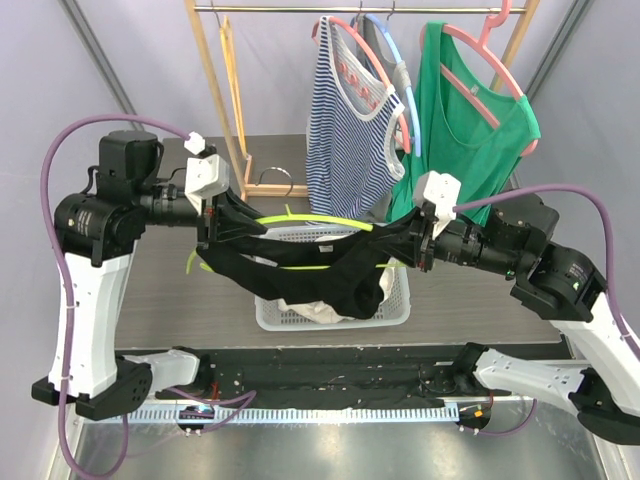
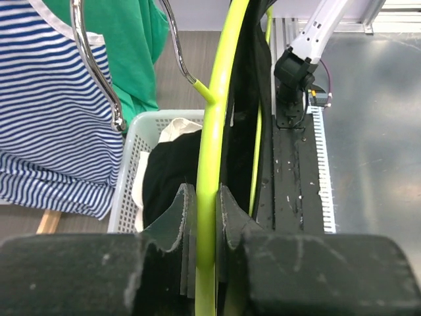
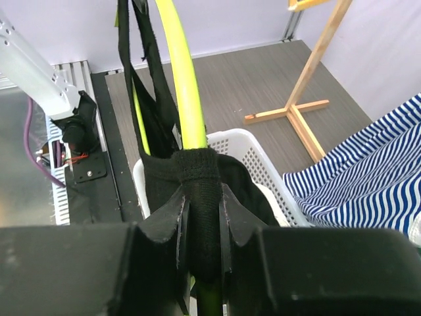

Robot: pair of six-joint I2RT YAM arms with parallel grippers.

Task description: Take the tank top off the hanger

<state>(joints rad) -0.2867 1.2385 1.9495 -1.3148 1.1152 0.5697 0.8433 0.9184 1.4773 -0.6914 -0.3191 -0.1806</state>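
Observation:
A black tank top (image 1: 335, 262) hangs on a yellow-green hanger (image 1: 310, 221), held level above the white basket (image 1: 395, 305). My left gripper (image 1: 210, 222) is shut on the hanger's left end; in the left wrist view (image 2: 206, 217) the yellow-green bar (image 2: 214, 131) runs up between the pads. My right gripper (image 1: 420, 243) is shut on the tank top's strap where it wraps the hanger's right end; in the right wrist view (image 3: 200, 217) black fabric (image 3: 197, 184) fills the jaws with the hanger (image 3: 184, 85) running beyond.
A wooden rack (image 1: 225, 90) at the back holds a striped top (image 1: 345, 130) and a green top (image 1: 470, 130) on pink and blue hangers. The basket holds white and black clothes. The held hanger's metal hook (image 2: 99, 72) shows in the left wrist view.

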